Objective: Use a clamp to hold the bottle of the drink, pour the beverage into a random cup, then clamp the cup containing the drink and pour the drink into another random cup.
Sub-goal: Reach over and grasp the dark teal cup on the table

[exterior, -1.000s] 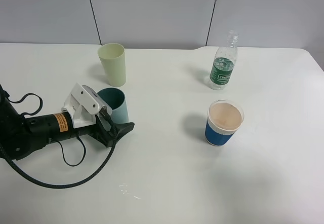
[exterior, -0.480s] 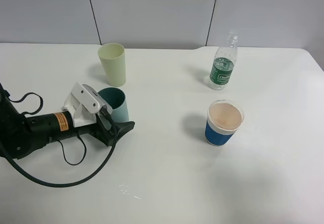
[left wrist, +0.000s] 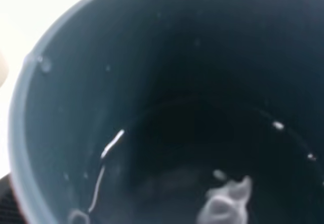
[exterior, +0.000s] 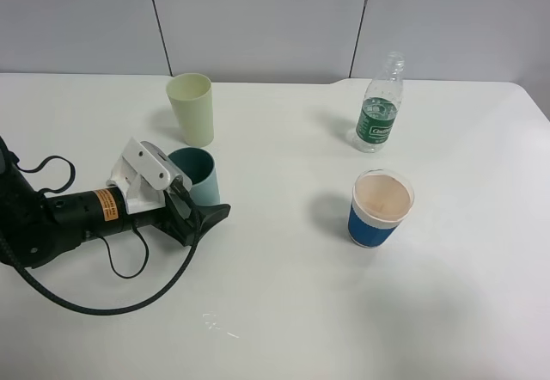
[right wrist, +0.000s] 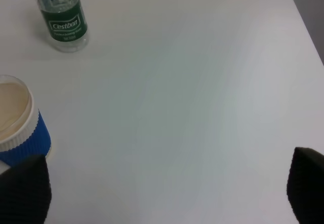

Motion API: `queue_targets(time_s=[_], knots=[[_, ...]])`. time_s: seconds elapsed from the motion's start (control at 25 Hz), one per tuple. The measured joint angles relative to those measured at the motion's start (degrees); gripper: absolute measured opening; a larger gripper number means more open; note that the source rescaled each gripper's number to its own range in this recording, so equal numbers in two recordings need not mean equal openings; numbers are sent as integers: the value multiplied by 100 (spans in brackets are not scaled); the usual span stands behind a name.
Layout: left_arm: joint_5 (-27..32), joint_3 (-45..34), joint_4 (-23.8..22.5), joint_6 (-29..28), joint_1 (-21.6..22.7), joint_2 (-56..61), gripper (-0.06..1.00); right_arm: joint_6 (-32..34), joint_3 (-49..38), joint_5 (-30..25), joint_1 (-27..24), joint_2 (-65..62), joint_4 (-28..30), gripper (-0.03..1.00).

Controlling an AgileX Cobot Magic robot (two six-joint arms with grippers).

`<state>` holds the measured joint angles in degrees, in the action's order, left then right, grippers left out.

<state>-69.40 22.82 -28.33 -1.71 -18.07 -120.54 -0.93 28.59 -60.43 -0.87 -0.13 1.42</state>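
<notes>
Second pour: left tool point(exterior: 199, 201) set round the teal cup point(exterior: 196, 172).
The left tool, jaws spread wide, straddles the teal cup at left. Next it should clench, lift and tip into the pale yellow-green tumbler point(exterior: 191, 107) just beyond. Its far finger hides under the white mount point(exterior: 142, 167), and the drink's level is murky. The bottle point(exterior: 378, 120) stands far right; the right tool point(right wrist: 164, 183) is released and empty.

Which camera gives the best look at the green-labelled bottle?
The exterior high view: the bottle stands upright, whole from neck to base. The right wrist view looks down on it, cropped at the frame edge, though the label is sharper. The left wrist view shows only the inside of the teal tumbler.
</notes>
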Motion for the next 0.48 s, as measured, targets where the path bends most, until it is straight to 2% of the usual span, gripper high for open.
queue_targets(time_s=[0.08,0.36,0.48], knots=[[0,0,0,-6,0,0,86,0,0,0,0,0,0,85],[0,0,-25,-22,0,0,36,0,0,0,0,0,0,85],[0,0,-65,-22,0,0,10,0,0,0,0,0,0,85]])
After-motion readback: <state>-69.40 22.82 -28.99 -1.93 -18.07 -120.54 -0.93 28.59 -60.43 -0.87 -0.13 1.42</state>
